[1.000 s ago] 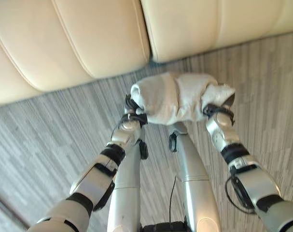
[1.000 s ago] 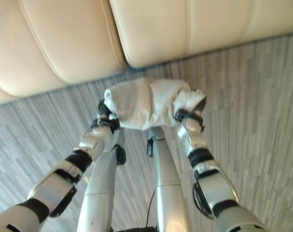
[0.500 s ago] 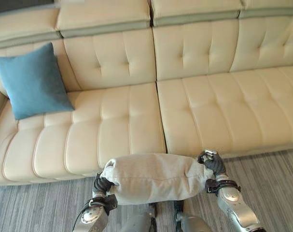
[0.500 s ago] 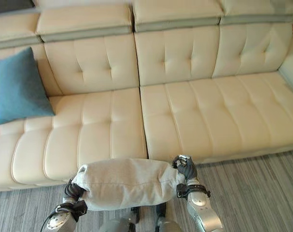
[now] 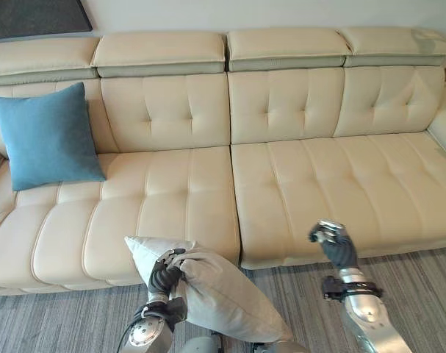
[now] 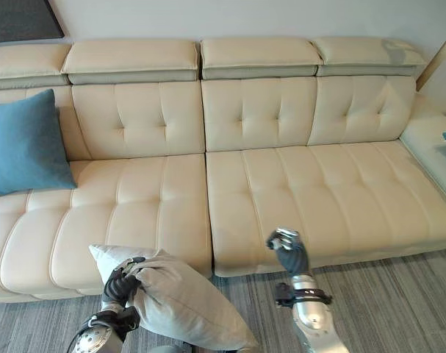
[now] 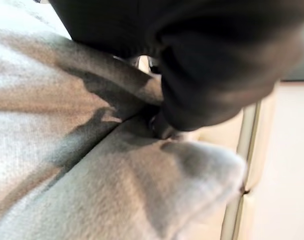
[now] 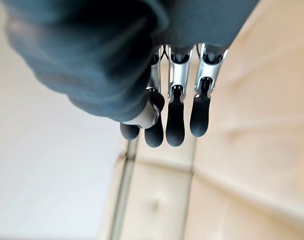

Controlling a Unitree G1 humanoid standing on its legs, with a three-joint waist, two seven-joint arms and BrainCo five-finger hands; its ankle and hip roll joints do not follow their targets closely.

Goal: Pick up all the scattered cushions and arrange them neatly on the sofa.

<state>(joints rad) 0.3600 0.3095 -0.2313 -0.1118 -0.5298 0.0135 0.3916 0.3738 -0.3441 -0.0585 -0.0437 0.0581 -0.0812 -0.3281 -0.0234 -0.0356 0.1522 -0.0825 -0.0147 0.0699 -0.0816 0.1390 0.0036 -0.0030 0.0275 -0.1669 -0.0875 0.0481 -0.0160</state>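
1. The right hand (image 5: 333,241) has let go of the grey cushion (image 5: 215,290) it gripped half a second ago; it now hangs free over the sofa's (image 5: 318,176) front edge, fingers relaxed and holding nothing.
2. The left hand (image 5: 164,276) alone clutches the cushion by its upper edge, so it droops down toward the floor, just in front of the left seat.
3. A blue cushion (image 5: 48,136) already leans on the sofa's left end.
4. The one-handed hold looks weak for placing neatly.
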